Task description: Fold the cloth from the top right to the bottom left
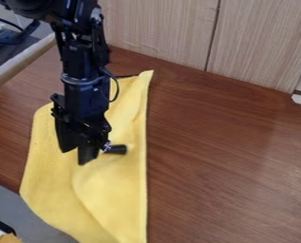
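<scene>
The black gripper hangs over the middle of the yellow cloth, left of its long right edge. Its two fingertips are closed on a small black cylinder, its end sticking out to the side. The cloth lies lengthwise on the brown wooden surface, from a pointed corner near the back panels down to the bottom of the view. Creases run through its lower half, and its lower left part curves over the table's front edge. The arm hides part of the cloth's upper left. Whether the fingertips touch the fabric I cannot tell.
Brown table surface stretches to the right of the cloth. Pale wood panels stand along the back. A light wooden edge runs at the upper left, and a grey area lies below the front edge.
</scene>
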Robot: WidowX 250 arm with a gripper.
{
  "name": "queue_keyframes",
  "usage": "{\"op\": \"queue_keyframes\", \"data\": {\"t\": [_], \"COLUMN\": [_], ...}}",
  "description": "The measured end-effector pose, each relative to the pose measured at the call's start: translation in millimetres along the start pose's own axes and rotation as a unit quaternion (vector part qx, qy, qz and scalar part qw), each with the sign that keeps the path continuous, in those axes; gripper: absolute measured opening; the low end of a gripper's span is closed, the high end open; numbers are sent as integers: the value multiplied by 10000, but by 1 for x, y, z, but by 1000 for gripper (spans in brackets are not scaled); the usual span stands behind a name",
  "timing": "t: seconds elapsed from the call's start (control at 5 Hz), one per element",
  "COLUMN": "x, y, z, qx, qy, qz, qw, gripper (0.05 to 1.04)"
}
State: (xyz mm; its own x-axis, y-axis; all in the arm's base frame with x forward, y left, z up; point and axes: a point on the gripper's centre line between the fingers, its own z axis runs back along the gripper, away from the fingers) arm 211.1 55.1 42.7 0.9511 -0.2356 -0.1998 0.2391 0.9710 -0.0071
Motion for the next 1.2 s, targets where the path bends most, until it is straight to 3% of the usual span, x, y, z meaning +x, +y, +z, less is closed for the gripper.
{"op": "queue_keyframes", "data": {"t": [0.2, 0.6, 0.8, 1.0, 1.2], "x": [0, 2, 4, 3, 2], "y": [-2, -7, -7, -8, -11], "z": [1, 29, 53, 72, 77], "qx": [14, 319, 449, 496, 493], "qy": [44, -236, -517, -715, -726], "qz": [-33, -219, -272, -361, -474], "qw": [10000, 9990, 9973, 9956, 9950], "gripper": [1000, 1001, 1001, 1001, 1001]}}
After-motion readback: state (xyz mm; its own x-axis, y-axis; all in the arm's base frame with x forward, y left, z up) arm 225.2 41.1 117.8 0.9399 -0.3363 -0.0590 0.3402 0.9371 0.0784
